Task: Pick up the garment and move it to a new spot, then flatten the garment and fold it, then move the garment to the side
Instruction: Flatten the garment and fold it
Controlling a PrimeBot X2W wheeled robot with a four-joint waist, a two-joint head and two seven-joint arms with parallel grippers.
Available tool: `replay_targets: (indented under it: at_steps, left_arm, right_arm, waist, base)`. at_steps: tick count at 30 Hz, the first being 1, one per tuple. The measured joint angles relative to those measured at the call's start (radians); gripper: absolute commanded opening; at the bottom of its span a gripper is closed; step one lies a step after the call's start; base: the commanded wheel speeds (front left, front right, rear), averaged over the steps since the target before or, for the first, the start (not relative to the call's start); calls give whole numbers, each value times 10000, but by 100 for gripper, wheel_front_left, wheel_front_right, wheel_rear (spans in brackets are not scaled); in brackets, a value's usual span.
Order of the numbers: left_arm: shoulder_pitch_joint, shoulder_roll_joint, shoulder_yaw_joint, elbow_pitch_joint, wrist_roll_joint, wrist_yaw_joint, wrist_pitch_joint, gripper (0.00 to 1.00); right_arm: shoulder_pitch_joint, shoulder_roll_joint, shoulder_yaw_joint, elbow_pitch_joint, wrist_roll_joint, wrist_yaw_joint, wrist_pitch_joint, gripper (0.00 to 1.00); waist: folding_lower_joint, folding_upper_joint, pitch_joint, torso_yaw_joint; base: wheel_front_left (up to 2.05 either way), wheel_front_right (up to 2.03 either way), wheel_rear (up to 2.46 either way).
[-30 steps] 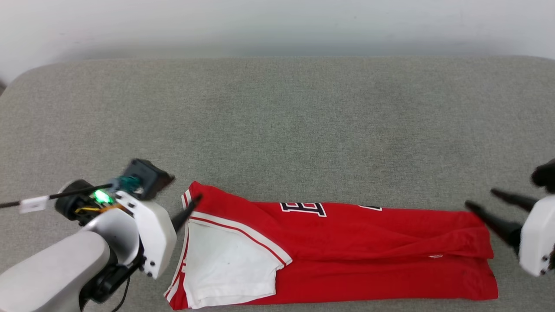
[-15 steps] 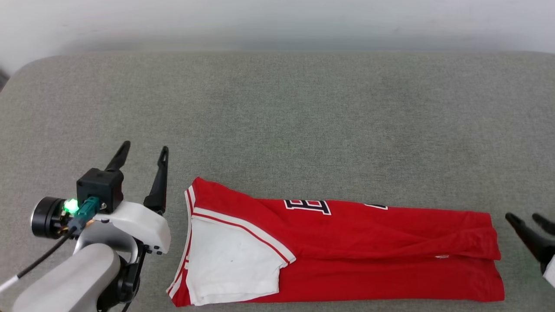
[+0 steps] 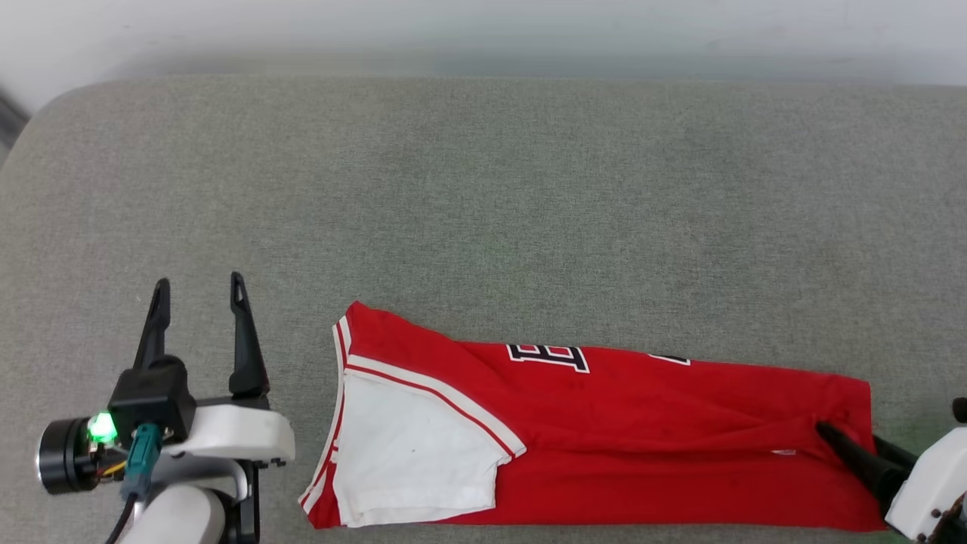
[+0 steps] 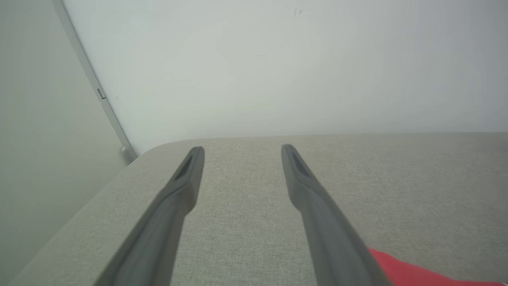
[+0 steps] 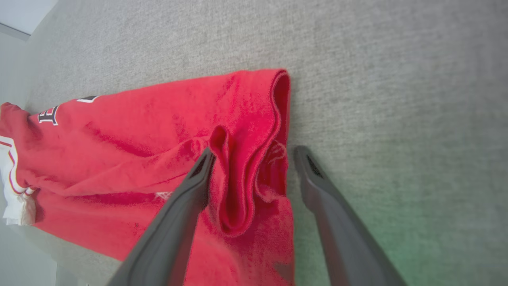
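Observation:
The garment (image 3: 619,446), a red jersey with a white sleeve and part of a black print, lies folded into a long strip along the near edge of the grey cushion (image 3: 483,211). My left gripper (image 3: 198,285) stands open left of the collar end, apart from the cloth, fingers pointing away. In the left wrist view the left gripper (image 4: 242,149) holds nothing and a red corner of the garment (image 4: 416,272) shows at the lower right. My right gripper (image 3: 846,434) is open at the hem end. In the right wrist view the right gripper (image 5: 254,151) straddles a raised fold of the garment (image 5: 158,131).
A pale wall (image 3: 483,30) runs behind the cushion's far edge. The cushion's rounded corner (image 4: 158,147) lies ahead of the left gripper, with a grey strip (image 4: 99,93) on the wall beside it. Bare cushion stretches beyond the garment and to its right (image 5: 397,99).
My left gripper has left the garment's shoulder corner, turned its fingers away and drawn back to the left. My right gripper came down onto the hem. The head camera shifted slightly.

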Motion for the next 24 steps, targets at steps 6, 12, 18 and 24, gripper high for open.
replay_targets:
  at_steps: [6,12,18,24]
  left_arm:
    - [1119,-1248,1452,-282,1513,-585,-2,100]
    - [1870,-2263,2395,-550,2780,-1250,0,100]
    - [2264,-2930,2980,-593,3567,-1908,-2,100]
    - [2629,-3306,3313,-654,4052,-2324,-2,100]
  right_arm:
    - [12,180,291,21,167,0,313,100]
    - [-52,190,495,134,77,0,372,0]
    - [-90,35,614,211,0,10,481,0]
    - [-92,-807,353,226,-96,6,826,0]
  waist:
    - [0,0,-18,88]
    - [0,0,-125,106]
    - [0,0,-340,80]
    - [0,0,-656,45]
  base:
    - [0,0,0]
    - [0,0,0]
    - [0,0,0]
    - [0,0,0]
